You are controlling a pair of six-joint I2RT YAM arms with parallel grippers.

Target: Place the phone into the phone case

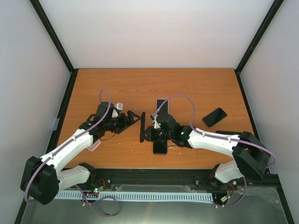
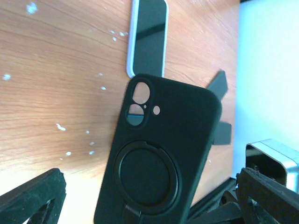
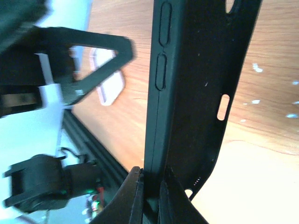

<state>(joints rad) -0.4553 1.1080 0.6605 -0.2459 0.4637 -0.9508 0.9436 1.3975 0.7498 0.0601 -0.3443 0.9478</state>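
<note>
Top external view: the phone case is held on edge over the middle of the desk, between the two arms.

**Risk.** The right fingers pinch only the bottom rim of the soft case. It may pivot or slip out of them when a phone is pressed in. With so narrow a hold the case could also buckle and leave the phone half seated.

**Right fingers.** Clenched, grasping the case's lower edge.

**Left fingers**. Spread wide and holding nothing. They face the ringed back of the case and appear to be clear of it.

**Phone.** None is in hand. A pale-edged phone lies flat on the desk just beyond the case, and a black phone lies well apart to the right. Which one is intended cannot be told.
</note>
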